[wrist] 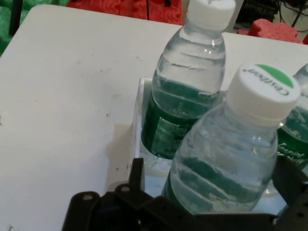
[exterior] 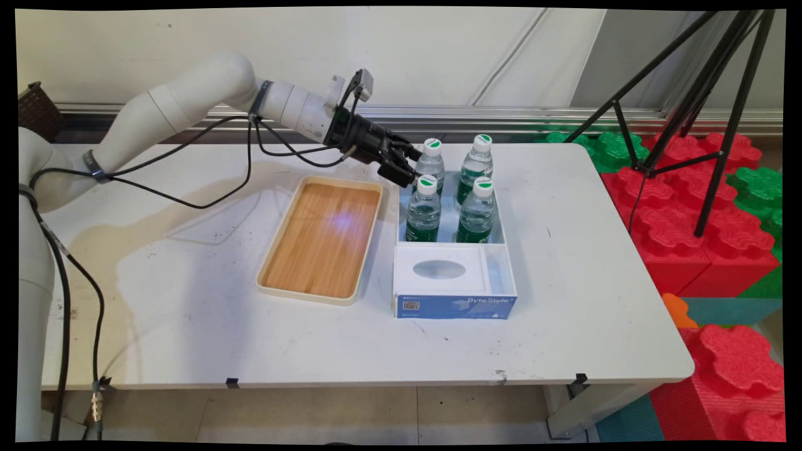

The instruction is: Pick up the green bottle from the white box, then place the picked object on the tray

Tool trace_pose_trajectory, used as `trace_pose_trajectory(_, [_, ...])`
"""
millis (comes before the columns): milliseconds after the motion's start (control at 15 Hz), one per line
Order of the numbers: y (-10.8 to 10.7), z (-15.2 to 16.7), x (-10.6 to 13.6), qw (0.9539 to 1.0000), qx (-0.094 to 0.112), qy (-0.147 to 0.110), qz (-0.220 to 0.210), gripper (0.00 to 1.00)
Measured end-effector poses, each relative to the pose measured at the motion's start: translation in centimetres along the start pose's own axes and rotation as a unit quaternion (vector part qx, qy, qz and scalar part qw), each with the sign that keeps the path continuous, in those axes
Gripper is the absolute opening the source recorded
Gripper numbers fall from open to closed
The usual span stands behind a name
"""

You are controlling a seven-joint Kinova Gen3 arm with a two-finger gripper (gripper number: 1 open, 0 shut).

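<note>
One table [exterior: 564, 313], white, stained toward its left side, on which everything below is set.

One tripod [exterior: 702, 94], black, stood to the right of the table on red and green foam blocks [exterior: 683, 219].

One tray [exterior: 321, 240], wood-floored with a cream rim, laid left of centre, nothing in it.

One box [exterior: 454, 307], blue-fronted with white walls, placed just right of the tray. Its near part is covered by a white insert [exterior: 438, 269] with an oval hole.

Four bottles, green-labelled and white-capped, stood upright two by two in the box's far part: near-left bottle [exterior: 423, 213], near-right bottle [exterior: 476, 213], far-left bottle [exterior: 432, 164], far-right bottle [exterior: 476, 166].

One gripper [exterior: 410, 175], black, held at the far-left bottle's upper body. Its fingers [wrist: 136, 175] are spread, one to each side of that bottle's upper body; whether contact is made cannot be told.
</note>
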Motion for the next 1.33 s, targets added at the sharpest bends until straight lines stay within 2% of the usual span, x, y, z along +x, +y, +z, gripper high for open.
trace_pose_trajectory(533, [-0.3, 1.9, -0.4, 1.0, 0.0, 0.001, 0.004, 1.0])
trace_pose_trajectory(600, [-0.3, 2.1, -0.5, 1.0, 0.001, 0.002, 0.006, 0.0])
trace_pose_trajectory(1067, [-0.7, 2.3, -0.5, 1.0, 0.005, 0.001, 0.005, 0.0])
trace_pose_trajectory(1333, [-0.9, 1.8, 0.6, 0.9999, 0.004, 0.009, 0.004, 0.0])
